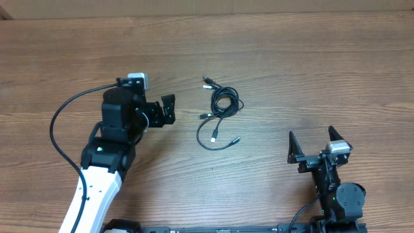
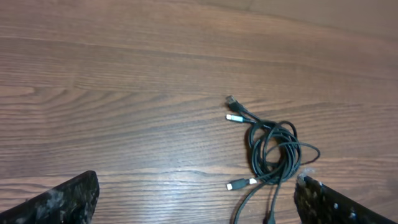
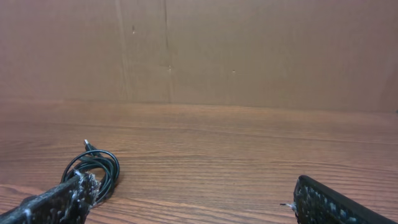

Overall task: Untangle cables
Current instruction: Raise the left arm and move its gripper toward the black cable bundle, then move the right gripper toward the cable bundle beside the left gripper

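**Overhead: cables [image 1: 218,105] lie in a tangle mid-worktop, both claws apart**

Overhead, the thin black cords sit around the middle of the wooden worktop [image 1: 323,52], roughly halfway between its left and right edges. A tight coil lies toward the far edge, and looser loops trail toward the near edge. The left claw [image 1: 172,109] is just beside the tangle on the side of the left edge, its fingers spread and holding nothing. The right claw [image 1: 310,131] stands well apart from the cords, close to the near right corner, and it is also spread wide and empty.

In the left wrist view, the coil [image 2: 273,144] lies ahead of the parted fingers, with silver plug ends [image 2: 233,117] sticking out. In the right wrist view, part of the coil [image 3: 99,165] shows beside the left finger [image 3: 62,199].
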`<state>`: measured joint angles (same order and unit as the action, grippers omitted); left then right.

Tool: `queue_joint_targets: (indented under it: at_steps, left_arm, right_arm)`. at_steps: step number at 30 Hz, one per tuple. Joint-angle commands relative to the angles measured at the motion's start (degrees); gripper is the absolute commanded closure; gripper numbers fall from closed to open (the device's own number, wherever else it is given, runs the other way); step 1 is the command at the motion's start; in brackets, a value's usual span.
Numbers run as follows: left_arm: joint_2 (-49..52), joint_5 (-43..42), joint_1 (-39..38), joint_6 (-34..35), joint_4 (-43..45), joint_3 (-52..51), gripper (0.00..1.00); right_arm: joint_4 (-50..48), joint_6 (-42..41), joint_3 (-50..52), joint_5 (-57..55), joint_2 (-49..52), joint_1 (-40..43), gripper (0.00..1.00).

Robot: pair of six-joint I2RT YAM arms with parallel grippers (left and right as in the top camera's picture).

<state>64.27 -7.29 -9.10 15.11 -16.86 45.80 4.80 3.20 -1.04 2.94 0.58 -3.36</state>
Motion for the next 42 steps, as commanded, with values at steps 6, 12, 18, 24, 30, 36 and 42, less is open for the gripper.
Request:
queue_joint_targets:
  at_steps: [6,12,18,24,30,36,42]
  left_arm:
    - [2.10,0.42,-1.11,1.77,-0.74,1.64,0.00]
    - [2.21,0.48,-1.11,1.62,-1.14,1.64,0.00]
    - [5.35,0.46,-1.11,1.60,-1.36,4.15,0.00]
    - [12.09,1.51,-2.75,-2.01,-1.38,9.46,0.00]
    - [18.12,3.89,-6.95,-3.58,-2.08,14.16,0.00]
    - [22.62,3.91,-8.57,-5.01,-5.73,19.91,0.00]
    - [27.28,4.33,-8.61,-6.58,-11.63,27.43,0.00]
  right_arm:
    - [-0.24,-0.37,0.59,-0.26,-0.42,0.44,0.00]
    - [-0.11,-0.37,0.55,-1.18,-0.42,0.44,0.00]
    - [5.51,-3.80,-2.58,-4.07,-0.39,0.44,0.00]
    - [10.05,-6.45,-5.57,-4.35,0.15,0.44,0.00]
    - [12.76,-8.37,-11.54,-4.35,7.65,0.44,0.00]
    - [16.96,-8.35,-23.12,-4.33,26.01,0.44,0.00]
    - [27.12,-8.33,-38.18,-4.31,44.37,0.44,0.00]
